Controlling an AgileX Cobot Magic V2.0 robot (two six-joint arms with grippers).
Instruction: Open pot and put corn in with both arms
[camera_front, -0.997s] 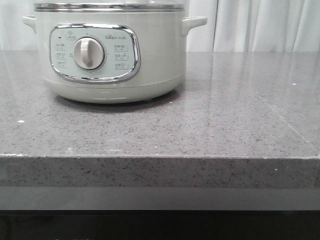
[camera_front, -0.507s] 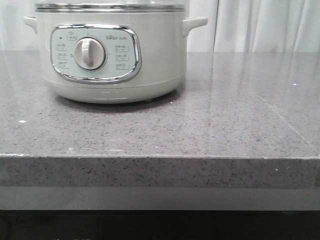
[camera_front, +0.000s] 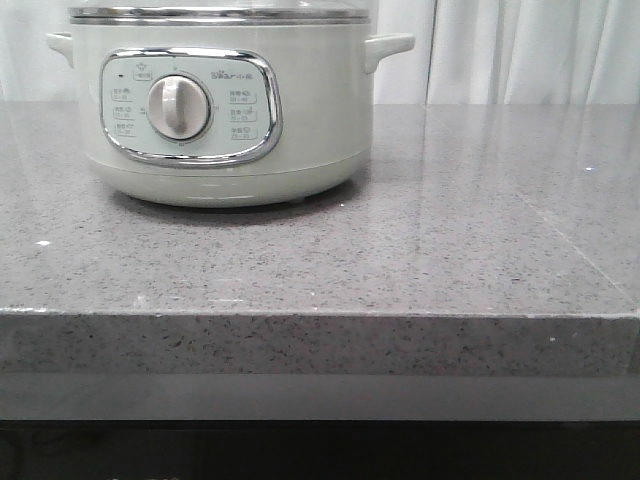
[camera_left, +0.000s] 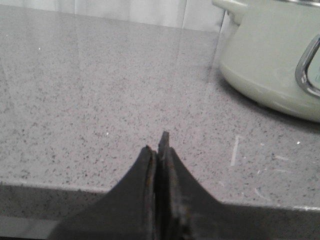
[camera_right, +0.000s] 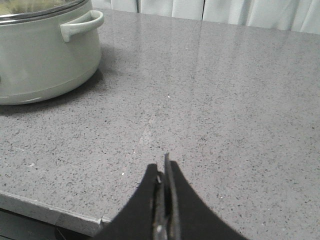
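Grey-green pot (camera_front: 215, 105) sits lidded on worktop, away from its left edge | our left gripper (camera_left: 159, 145) pressed together at near edge, pot well apart | our right gripper (camera_right: 165, 167) likewise together, empty, near edge.

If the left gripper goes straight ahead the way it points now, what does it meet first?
Probably nothing but the bare countertop: the shut left gripper points past the pot, which sits off to one side. Depth is unclear.
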